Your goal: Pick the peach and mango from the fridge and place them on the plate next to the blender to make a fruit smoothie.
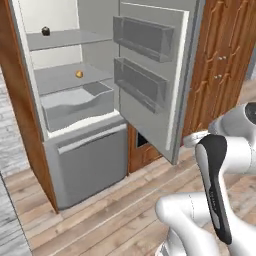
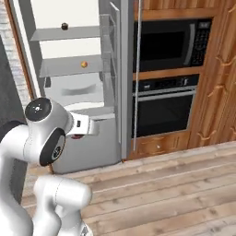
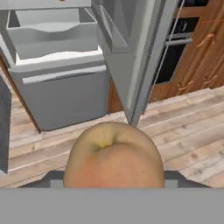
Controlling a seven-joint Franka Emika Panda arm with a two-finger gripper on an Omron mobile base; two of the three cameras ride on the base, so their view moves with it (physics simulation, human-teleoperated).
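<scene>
Peach, round fruit w/ yellowish top blushing red-orange lower down, sits clamped between the fingers of the gripper. Jaws are closed on its sides, dark tips just peeking out either side of it. In right base view it reads as a small red spot under the white hand, out of the fridge and above the floor.

Progress, as I judge it: roughly a quarter. Peach is out of the tall grey fridge w/ white inner walls but not yet delivered. Mango, small yellow-orange fruit, lies on the mid shelf, well ahead of and above the fingers, untouched. Left to do: carry peach to the plate by the blender, set it down, come back for mango, repeat.

Around:
- small dark brown lump on the top shelf, above the mango; not part of the job.
- grey pull-out drawer ahead of the fingers, below the mango shelf.
- open grey fridge door w/ two bins, ahead and to one side of the fingers; it's the nearest thing to clip when swinging away.
- black built-in oven and microwave in wood cabinetry beyond the door.
- wood plank floor below the fingers.
</scene>
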